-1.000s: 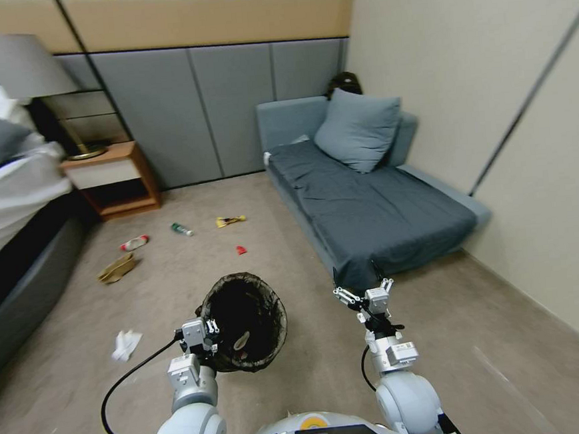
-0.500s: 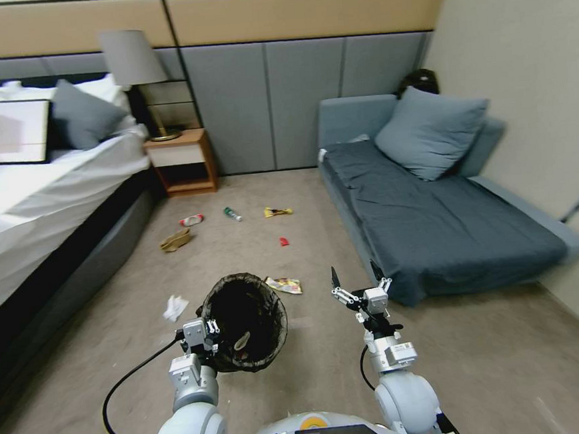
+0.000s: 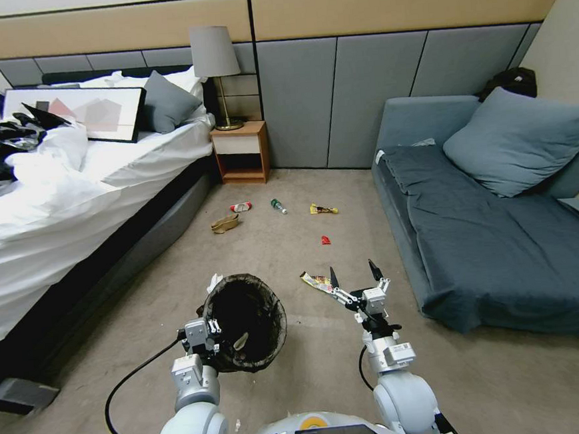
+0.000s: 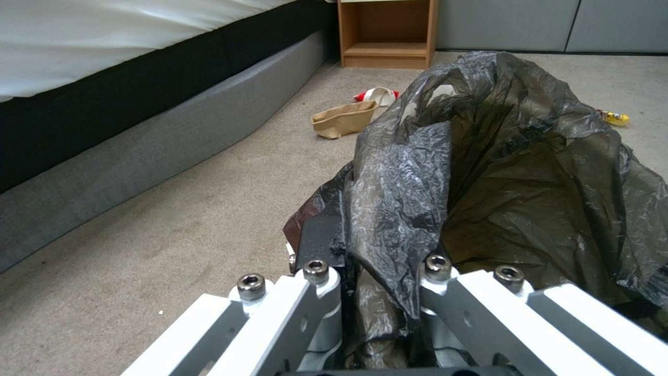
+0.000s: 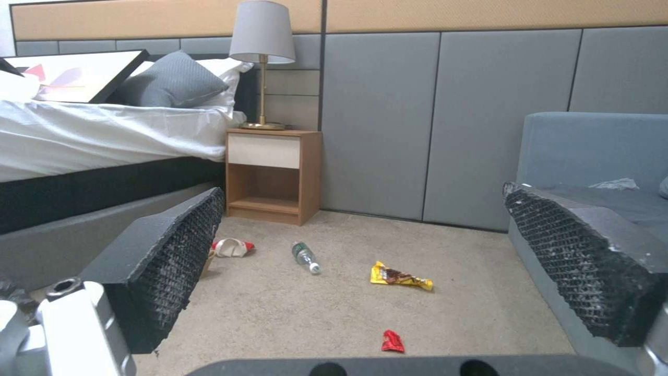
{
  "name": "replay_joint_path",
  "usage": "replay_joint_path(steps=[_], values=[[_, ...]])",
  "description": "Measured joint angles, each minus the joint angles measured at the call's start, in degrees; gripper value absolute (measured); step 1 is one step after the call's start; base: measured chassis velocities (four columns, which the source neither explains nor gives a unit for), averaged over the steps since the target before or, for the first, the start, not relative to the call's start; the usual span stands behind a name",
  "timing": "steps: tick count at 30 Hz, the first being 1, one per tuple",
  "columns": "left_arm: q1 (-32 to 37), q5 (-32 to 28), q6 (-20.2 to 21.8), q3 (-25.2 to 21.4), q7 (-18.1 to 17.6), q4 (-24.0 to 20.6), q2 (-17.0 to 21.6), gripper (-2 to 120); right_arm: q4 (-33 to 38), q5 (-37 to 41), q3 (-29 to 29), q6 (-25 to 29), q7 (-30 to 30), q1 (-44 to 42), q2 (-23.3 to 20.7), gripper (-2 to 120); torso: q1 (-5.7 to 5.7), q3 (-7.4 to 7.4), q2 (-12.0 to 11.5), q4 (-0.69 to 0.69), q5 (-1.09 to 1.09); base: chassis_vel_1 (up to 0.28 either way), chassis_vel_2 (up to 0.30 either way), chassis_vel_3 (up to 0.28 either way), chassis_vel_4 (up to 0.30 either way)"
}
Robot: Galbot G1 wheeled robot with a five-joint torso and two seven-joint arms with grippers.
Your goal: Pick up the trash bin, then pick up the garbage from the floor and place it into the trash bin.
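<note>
Holding the small round black trash bin (image 3: 244,324) by its crinkled black-bagged rim in the closed left gripper (image 3: 199,331), right gripper (image 3: 354,275) spread open, with light, soft yellow wrapper (image 3: 316,282) just beyond, probably best pinched mid-body.

The floor (image 3: 291,243) is beige carpet. On it lies scattered garbage — a brown paper bag (image 3: 224,223), a red-white packet (image 3: 240,207), a small bottle (image 3: 278,206), a yellow wrapper (image 3: 323,208), a small red wrapper (image 3: 325,240) and another yellow wrapper (image 3: 316,282) nearer the robot. A wooden nightstand (image 3: 241,152) stands between bed (image 3: 67,194) and sofa (image 3: 505,240).
</note>
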Motion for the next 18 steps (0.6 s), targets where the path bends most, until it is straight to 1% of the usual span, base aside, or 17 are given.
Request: replay_joint_path(steps=[18], values=[[0.1, -0.1, -0.1, 0.0, 0.1, -0.1, 0.2, 7, 0.3, 0.2, 0.3, 0.1, 0.2, -0.1, 0.4, 100, 0.0, 0.0, 0.0, 0.01, 0.0, 0.0, 0.0, 0.0, 0.0]])
